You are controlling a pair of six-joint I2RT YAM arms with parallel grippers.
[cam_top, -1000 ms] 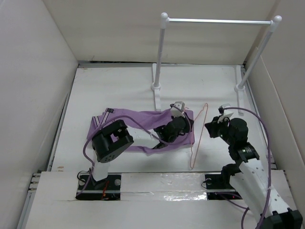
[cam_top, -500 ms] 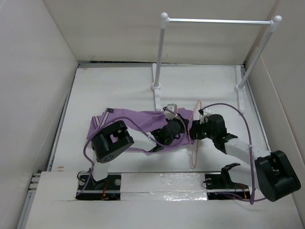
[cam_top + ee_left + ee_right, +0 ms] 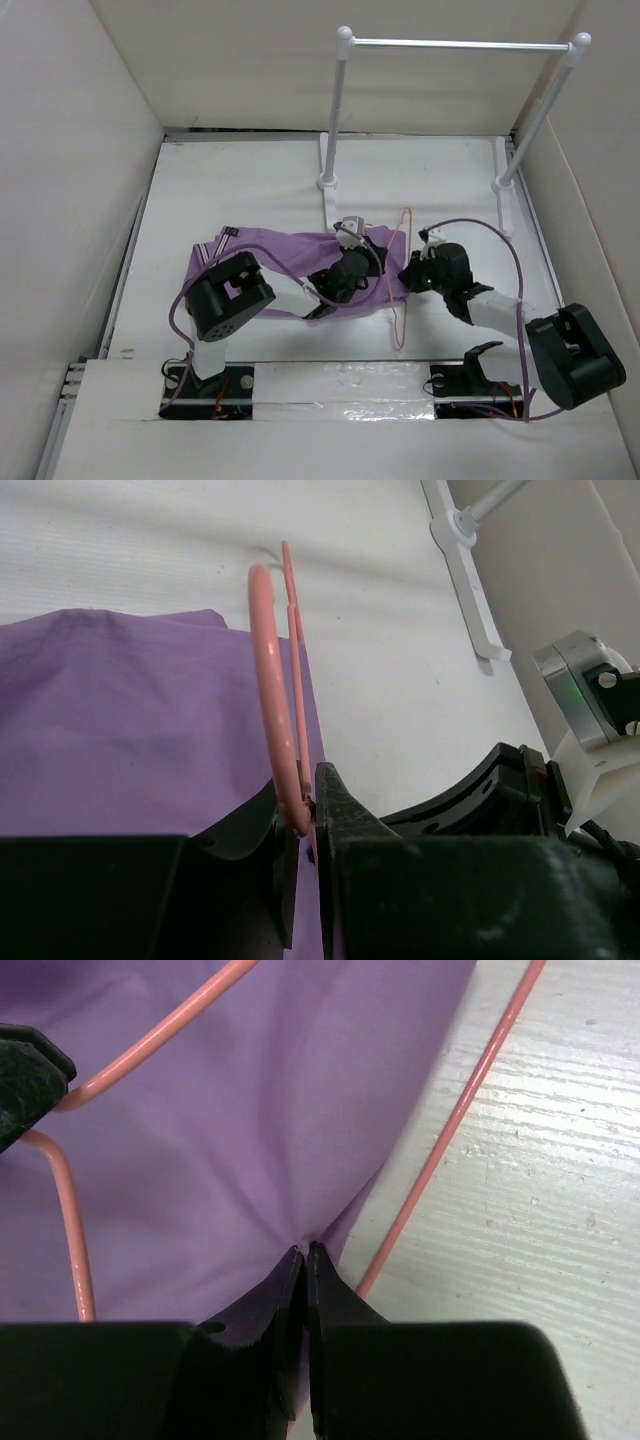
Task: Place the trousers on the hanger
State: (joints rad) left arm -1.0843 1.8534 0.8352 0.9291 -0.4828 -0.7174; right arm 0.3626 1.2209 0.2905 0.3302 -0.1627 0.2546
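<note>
The light purple trousers [image 3: 290,250] lie flat across the middle of the table, striped waistband at the left end [image 3: 208,252]. The thin pink hanger [image 3: 398,290] lies over their right end. My left gripper [image 3: 362,262] is shut on the hanger wire [image 3: 272,680], above the cloth [image 3: 130,730]. My right gripper [image 3: 408,276] is shut on the trousers' right edge [image 3: 250,1130], the cloth puckered at its tips [image 3: 305,1252]. The hanger wire [image 3: 450,1130] runs just beside those tips on the bare table.
A white two-post rail stand [image 3: 335,110] with a silver bar [image 3: 455,44] stands at the back, its feet [image 3: 327,190] just behind the trousers. White walls enclose the table on left, back and right. The right arm's purple cable [image 3: 490,235] loops over the table.
My right arm came down to the trousers' right edge and shut on the cloth. The left gripper with the hanger shifted slightly left and back.
</note>
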